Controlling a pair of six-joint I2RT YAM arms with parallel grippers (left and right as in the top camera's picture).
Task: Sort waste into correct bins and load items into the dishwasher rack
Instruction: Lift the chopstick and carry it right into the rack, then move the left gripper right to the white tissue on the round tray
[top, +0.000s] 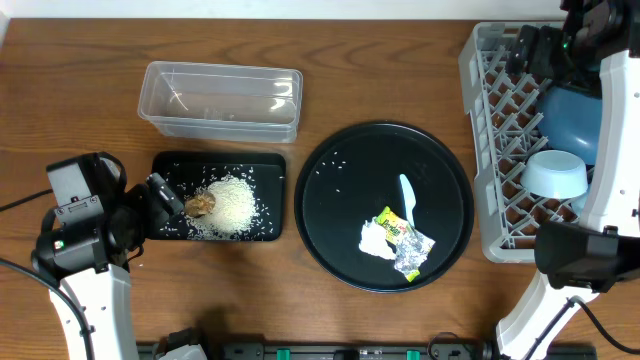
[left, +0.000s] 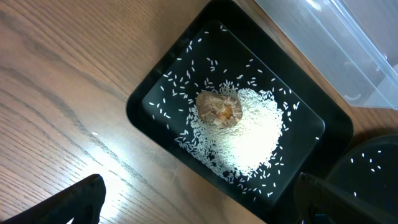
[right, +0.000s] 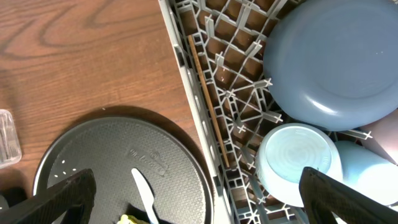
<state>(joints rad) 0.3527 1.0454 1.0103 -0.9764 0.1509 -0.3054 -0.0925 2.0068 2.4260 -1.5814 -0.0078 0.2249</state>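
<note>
1. My left gripper (left: 199, 186) hangs over the near-left end of the shallow black rectangular tray (top: 170, 228). In the left wrist view its fingers (left: 68, 202) stand wide apart with nothing between them.
2. The loose white rice (left: 255, 134) is heaped in the middle of that tray, with stray grains scattered across its floor. The small brown food lump (left: 219, 109) sits on the heap's edge.
3. The clear plastic tub (top: 220, 100) stands just behind the black tray. I cannot make out anything solid inside it.
4. The round black tray (top: 340, 160) lies to the right of both bins and carries a few rice grains. Toward its right half lie the white plastic knife, the yellow-green wrapper (top: 398, 228), the white tissue (top: 374, 241) and the crumpled silver foil (top: 413, 258), the last three bunched and touching.
5. The grey dishwasher rack (top: 488, 150) stands at the far right.
   - The thin wooden stick (right: 208, 102) lies along its left wall.
   - The dark-blue plate (right: 336, 56) leans inside.
   - The pale-blue bowl (right: 298, 162) sits upside down beside the plate.
   - The light-blue cup (right: 368, 179) is next to the bowl, only partly in view.
6. My right gripper (right: 199, 177) hovers above the rack's left wall, spread wide and empty.
</note>
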